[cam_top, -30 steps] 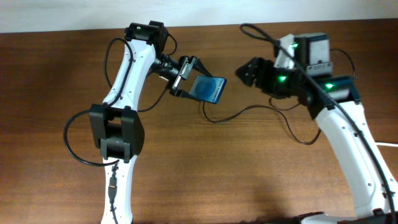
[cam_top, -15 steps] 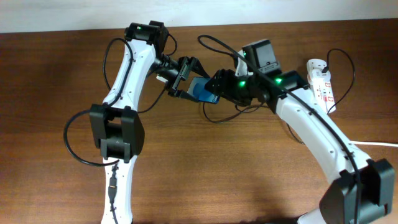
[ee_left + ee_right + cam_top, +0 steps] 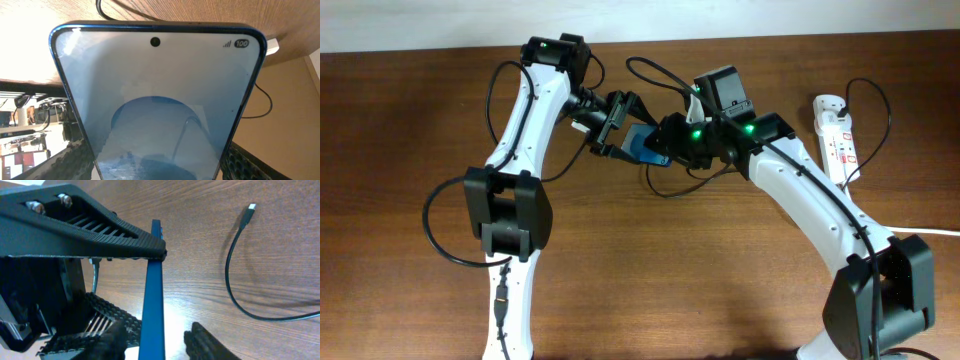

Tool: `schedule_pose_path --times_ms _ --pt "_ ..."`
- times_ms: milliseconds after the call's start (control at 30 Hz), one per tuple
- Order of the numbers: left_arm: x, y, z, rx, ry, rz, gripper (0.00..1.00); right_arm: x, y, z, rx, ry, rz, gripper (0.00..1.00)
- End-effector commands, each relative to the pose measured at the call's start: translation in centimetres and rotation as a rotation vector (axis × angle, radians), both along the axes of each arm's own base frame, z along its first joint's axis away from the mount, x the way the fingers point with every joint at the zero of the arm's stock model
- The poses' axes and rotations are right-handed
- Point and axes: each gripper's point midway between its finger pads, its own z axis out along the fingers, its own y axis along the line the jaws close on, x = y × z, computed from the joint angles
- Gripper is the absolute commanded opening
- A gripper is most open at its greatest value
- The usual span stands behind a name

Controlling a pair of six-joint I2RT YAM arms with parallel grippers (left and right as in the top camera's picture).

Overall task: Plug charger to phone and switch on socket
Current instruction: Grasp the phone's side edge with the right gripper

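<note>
left gripper clamped the phone by its slick edges above the surface's far middle, right gripper sat part-open astride its thin edge, seemingly not touching, and the limp charger wanted grabbing at its stiff connector tip.

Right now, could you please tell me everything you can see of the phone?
The phone is a slim slab with a blue frame and a glossy blue screen showing a darker circle, a punch-hole camera and status icons. It is held aloft, tilted, clamped in the left claw; the right claw straddles its edge, gaps showing.
</note>
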Motion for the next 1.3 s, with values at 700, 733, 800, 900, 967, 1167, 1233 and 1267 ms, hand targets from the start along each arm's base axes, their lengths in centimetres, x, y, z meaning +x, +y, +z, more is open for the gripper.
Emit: schedule_pose_path --times_ms 700,733,800,900,967,1167,1233,1267 --pt "0.2 -0.4 1.6 -0.043 -0.007 0.016 0.00 0.2 0.3 0.3 -0.001 -0.012 0.001 0.04" --pt "0.2 -0.4 1.6 -0.043 -0.007 0.016 0.00 0.2 0.3 0.3 -0.001 -0.012 0.001 0.04" --pt "0.2 -0.5 1.6 -0.043 -0.007 0.015 0.00 0.2 0.3 0.3 -0.001 -0.012 0.001 0.04" --pt "0.2 -0.4 1.6 -0.043 -0.008 0.015 0.03 0.2 0.4 0.3 0.002 -0.011 0.004 0.04" --pt "0.2 -0.4 1.6 -0.043 -0.008 0.015 0.14 0.2 0.3 0.4 0.002 -0.012 0.003 0.04" --pt "0.3 -0.2 1.3 -0.027 -0.025 0.005 0.54 0.7 -1.6 0.3 -0.007 0.007 -0.040 0.04" --pt "0.3 -0.1 1.1 -0.016 -0.027 0.004 0.69 1.1 -3.4 0.3 -0.016 0.021 -0.076 0.04" --pt "0.3 0.0 0.9 -0.001 -0.030 0.002 0.76 1.2 -4.5 0.3 -0.019 0.030 -0.099 0.04"
